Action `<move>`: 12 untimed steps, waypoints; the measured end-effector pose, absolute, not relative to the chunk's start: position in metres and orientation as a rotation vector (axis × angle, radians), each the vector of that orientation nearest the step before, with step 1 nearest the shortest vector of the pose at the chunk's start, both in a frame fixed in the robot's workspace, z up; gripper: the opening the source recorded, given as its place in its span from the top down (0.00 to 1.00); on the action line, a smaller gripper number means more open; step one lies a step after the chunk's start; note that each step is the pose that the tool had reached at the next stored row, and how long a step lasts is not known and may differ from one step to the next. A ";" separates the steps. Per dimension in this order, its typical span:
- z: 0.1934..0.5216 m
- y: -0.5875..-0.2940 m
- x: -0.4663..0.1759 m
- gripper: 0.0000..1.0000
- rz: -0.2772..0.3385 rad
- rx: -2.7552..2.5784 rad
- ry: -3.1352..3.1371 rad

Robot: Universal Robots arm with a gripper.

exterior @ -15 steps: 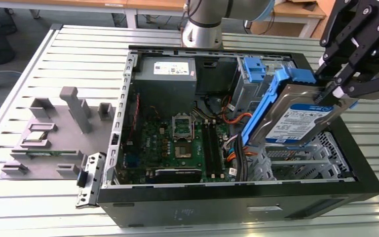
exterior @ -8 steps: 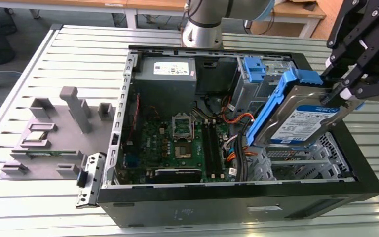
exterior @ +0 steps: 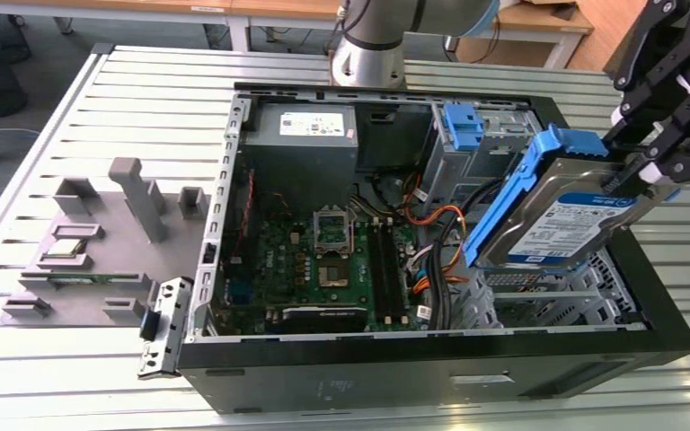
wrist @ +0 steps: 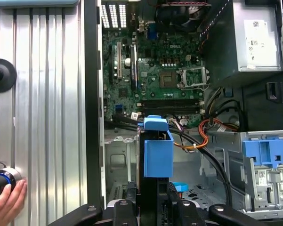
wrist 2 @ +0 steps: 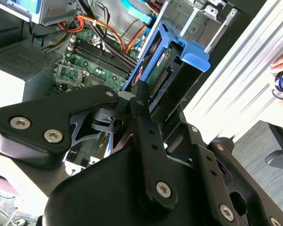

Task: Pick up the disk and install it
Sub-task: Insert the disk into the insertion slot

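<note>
robotics lab, slotted aluminium worktable point(exterior: 141, 90), open computer case point(exterior: 441, 364), robot arm base point(exterior: 369, 49), wooden desks point(exterior: 285, 9) behind

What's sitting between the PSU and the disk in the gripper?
Exterior view: between the power supply and the disk stand a metal drive bay with a blue latch and orange cables. The gripper holds the disk tilted.

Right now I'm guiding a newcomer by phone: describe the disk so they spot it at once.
Find the open black computer case. At its end on the exterior view's right, the gripper holds the disk tilted above the drive cage. It is the flat silver slab with blue rails and a white-and-blue label, unlike the grey power-supply box inside.
</note>
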State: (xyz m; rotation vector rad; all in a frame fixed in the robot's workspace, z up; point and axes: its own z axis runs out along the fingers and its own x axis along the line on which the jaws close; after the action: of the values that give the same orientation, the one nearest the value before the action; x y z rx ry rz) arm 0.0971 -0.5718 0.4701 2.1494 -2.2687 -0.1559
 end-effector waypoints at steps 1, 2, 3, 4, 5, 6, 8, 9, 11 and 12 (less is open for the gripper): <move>0.470 -0.572 0.099 0.65 -0.156 2.149 -2.269; 0.470 -0.572 0.099 0.65 -0.156 2.149 -2.269; 0.470 -0.572 0.100 0.65 -0.156 2.149 -2.269; 0.470 -0.572 0.100 0.65 -0.156 2.149 -2.269; 0.470 -0.572 0.100 0.65 -0.156 2.149 -2.269; 0.470 -0.572 0.100 0.65 -0.156 2.150 -2.269; 0.470 -0.572 0.099 0.65 -0.154 2.151 -2.270; 0.470 -0.572 0.099 0.65 -0.150 2.153 -2.272; 0.469 -0.572 0.099 0.65 -0.140 2.158 -2.277; 0.468 -0.572 0.099 0.65 -0.135 2.161 -2.279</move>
State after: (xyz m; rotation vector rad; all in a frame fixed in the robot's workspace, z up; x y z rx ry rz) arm 0.0992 -0.5725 0.4684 2.1610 -2.2794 -0.1352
